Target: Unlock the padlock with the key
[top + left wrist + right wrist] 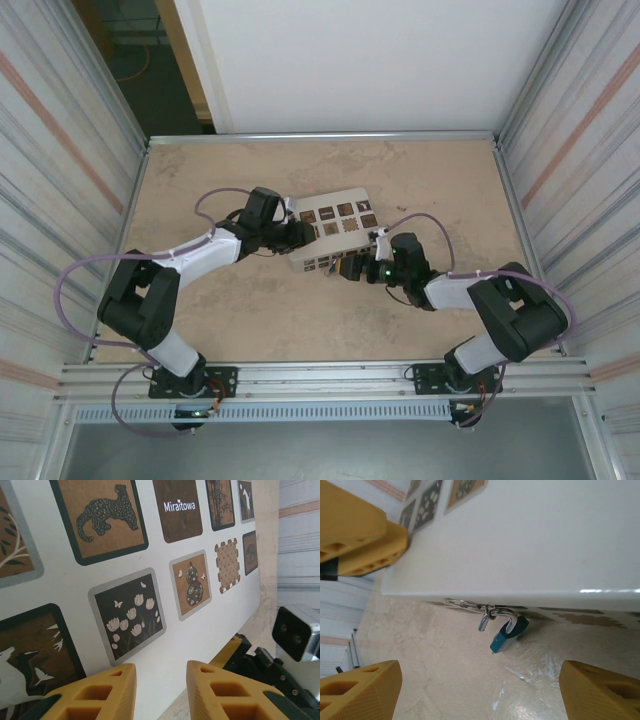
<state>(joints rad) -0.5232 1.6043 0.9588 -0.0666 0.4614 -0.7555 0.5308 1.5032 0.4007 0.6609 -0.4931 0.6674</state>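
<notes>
The tiny teal padlock [509, 634] hangs by its silver shackle [497, 614] from a small fitting on the front wall of the white box [520, 540], just above the tabletop. One end of the shackle hangs free of the body. A thin silver ring [461, 602] lies against the box edge beside it; I cannot make out a key. My right gripper [480, 692] is open, level with the table, with the padlock ahead between its wide-spread fingers [362, 690]. My left gripper [161, 682] is partly closed over the box lid [165, 645], near its edge.
The box [335, 225] with brown patterned squares sits mid-table, both grippers close against it: the left gripper [300, 236] from the left, the right gripper [352, 267] at its front. The left fingers [357, 530] show at the box corner. Metal rails ring the table [250, 310].
</notes>
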